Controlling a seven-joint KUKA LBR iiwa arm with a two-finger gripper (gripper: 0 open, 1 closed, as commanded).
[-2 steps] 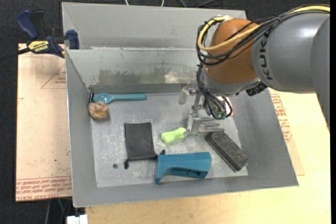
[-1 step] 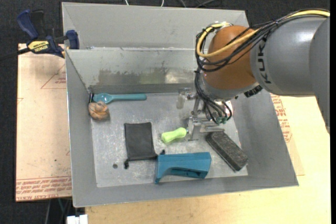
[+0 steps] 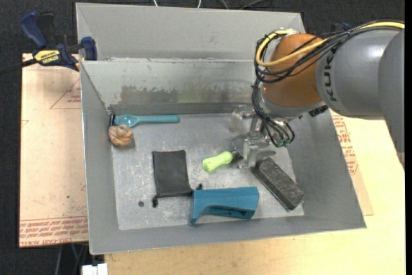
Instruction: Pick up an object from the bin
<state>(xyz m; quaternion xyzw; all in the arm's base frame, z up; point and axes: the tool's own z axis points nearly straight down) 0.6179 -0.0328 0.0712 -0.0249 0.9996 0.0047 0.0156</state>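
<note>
the pincer [image 3: 246, 154] hangs low in the right half of the bin [image 3: 96, 138], just beside the right end of a small yellow-green piece [image 3: 217, 161], with a dark grey bar [image 3: 278, 183] close on its other side. its tip is hard to tell apart from the grey floor, so i cannot tell how far open it is or whether it grips anything.
</note>
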